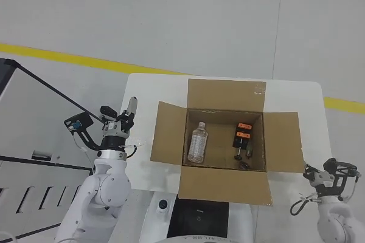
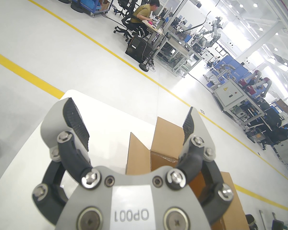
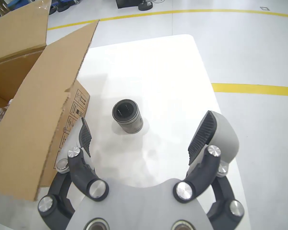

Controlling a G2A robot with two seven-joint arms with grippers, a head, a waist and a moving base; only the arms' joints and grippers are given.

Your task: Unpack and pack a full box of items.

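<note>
The right end effector (image 3: 146, 119) has its jaws spread wide and holds nothing. Its ribbed fingertips (image 3: 202, 132) hang above the white surface (image 3: 158, 72). Just ahead of it, in line with the gap between the fingers but touching neither, a dark metal cylinder (image 3: 127, 119) appears to stand on end with its hollow bore facing up. The cylinder sits on the surface outside the cardboard box (image 3: 38, 96), close to the box's outer wall and beside the hanging right flap. In the top view this end effector (image 1: 331, 172) is near the robot-side right corner of the surface, just off the right flap.

The left end effector (image 2: 130, 117) is also wide open and empty. Its dark pads (image 2: 74, 123) point away from the robot over the left part of the surface (image 2: 26, 156). In the top view it (image 1: 129, 112) hovers at the left edge of the surface (image 1: 140, 85), near the box's left flap and apart from it.

The box (image 1: 225, 94) stands in the middle of the surface with all four flaps folded outward. A clear plastic bottle (image 1: 198, 143) lies on its side along the left part of the box floor. An orange and black item (image 1: 242, 136) lies in the right part, well apart from the bottle, with a small dark piece (image 1: 243, 161) just beside it toward the robot. A yellow line (image 1: 79, 59) crosses the grey floor (image 1: 182, 30) beyond the surface.
</note>
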